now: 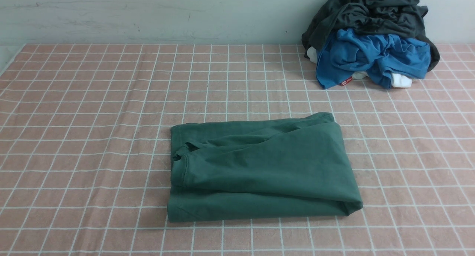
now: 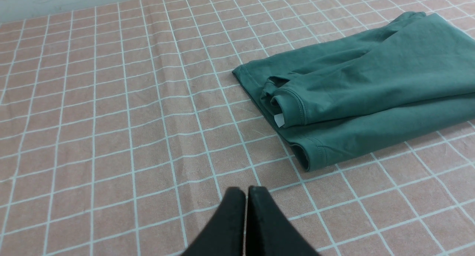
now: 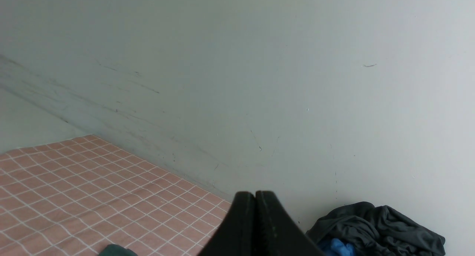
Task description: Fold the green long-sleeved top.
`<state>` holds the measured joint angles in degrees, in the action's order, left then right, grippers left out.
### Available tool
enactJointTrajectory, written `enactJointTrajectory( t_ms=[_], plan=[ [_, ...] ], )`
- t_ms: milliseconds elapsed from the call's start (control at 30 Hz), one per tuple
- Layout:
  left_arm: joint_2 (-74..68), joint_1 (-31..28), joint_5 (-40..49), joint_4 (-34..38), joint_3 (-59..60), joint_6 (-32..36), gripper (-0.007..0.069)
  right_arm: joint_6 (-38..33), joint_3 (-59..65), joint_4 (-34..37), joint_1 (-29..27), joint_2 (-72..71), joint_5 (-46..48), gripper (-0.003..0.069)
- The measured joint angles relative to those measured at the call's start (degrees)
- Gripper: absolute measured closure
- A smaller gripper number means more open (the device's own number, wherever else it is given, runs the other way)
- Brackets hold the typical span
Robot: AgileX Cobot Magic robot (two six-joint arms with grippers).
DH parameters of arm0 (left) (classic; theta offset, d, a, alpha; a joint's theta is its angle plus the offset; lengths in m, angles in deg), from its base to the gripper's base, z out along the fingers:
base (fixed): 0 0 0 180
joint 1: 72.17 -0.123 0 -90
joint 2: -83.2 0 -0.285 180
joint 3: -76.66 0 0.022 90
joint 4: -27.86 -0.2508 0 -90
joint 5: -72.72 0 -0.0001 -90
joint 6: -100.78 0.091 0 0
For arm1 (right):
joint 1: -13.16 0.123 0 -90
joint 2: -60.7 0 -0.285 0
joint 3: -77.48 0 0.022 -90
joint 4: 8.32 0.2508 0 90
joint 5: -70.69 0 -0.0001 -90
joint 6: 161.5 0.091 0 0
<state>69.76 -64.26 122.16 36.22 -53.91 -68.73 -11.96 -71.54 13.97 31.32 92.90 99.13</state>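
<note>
Green long-sleeved top (image 1: 259,167) lies folded at lower centre of the front view. Left gripper (image 2: 245,191) and right gripper (image 3: 255,194) are pressed together, empty. Edges should be squared gently.

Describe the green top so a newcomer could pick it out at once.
Start from the pink checked tablecloth that covers the table. Near its middle, on the side closest to the robot, lies the green long-sleeved top, folded into a flat rectangle. It lies alone and is plain dark green, unlike the blue garment and the dark grey garment, crumpled in a heap at the far right.
</note>
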Motion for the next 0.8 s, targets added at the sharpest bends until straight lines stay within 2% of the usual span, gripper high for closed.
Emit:
enactJointTrajectory(
  t_ms=[100,200,267,333,367,400,467,533,567,700,800],
  plan=[
    [0.0,0.0,0.0,0.0,0.0,0.0,0.0627,1.3,4.4,-0.2,0.0,-0.9,-2.8,0.0673],
    [0.0,0.0,0.0,0.0,0.0,0.0,0.0627,5.4,10.5,-2.6,0.0,-3.2,-6.5,0.0673],
    [0.0,0.0,0.0,0.0,0.0,0.0,0.0627,10.0,15.7,-6.7,-0.5,-5.9,-9.5,0.0673],
    [0.0,0.0,0.0,0.0,0.0,0.0,0.0627,19.7,23.1,-13.6,-3.0,-9.8,-12.5,0.0673],
    [0.0,0.0,0.0,0.0,0.0,0.0,0.0627,22.5,24.7,-14.5,-3.9,-10.4,-12.8,0.0673],
    [0.0,0.0,0.0,0.0,0.0,0.0,0.0627,29.4,28.8,-18.1,-6.8,-12.9,-13.3,0.0673],
    [0.0,0.0,0.0,0.0,0.0,0.0,0.0627,37.0,32.5,-21.5,-9.9,-15.3,-13.6,0.0673],
    [0.0,0.0,0.0,0.0,0.0,0.0,0.0627,41.7,34.7,-24.2,-12.2,-17.1,-13.7,0.0673],
    [0.0,0.0,0.0,0.0,0.0,0.0,0.0627,46.7,38.7,-28.4,-15.4,-19.6,-13.7,0.0673],
    [0.0,0.0,0.0,0.0,0.0,0.0,0.0627,50.8,44.9,-33.5,-19.8,-24.1,-13.7,0.0673],
    [0.0,0.0,0.0,0.0,0.0,0.0,0.0627,51.3,47.7,-33.3,-21.9,-24.9,-13.0,0.0673]
  ],
)
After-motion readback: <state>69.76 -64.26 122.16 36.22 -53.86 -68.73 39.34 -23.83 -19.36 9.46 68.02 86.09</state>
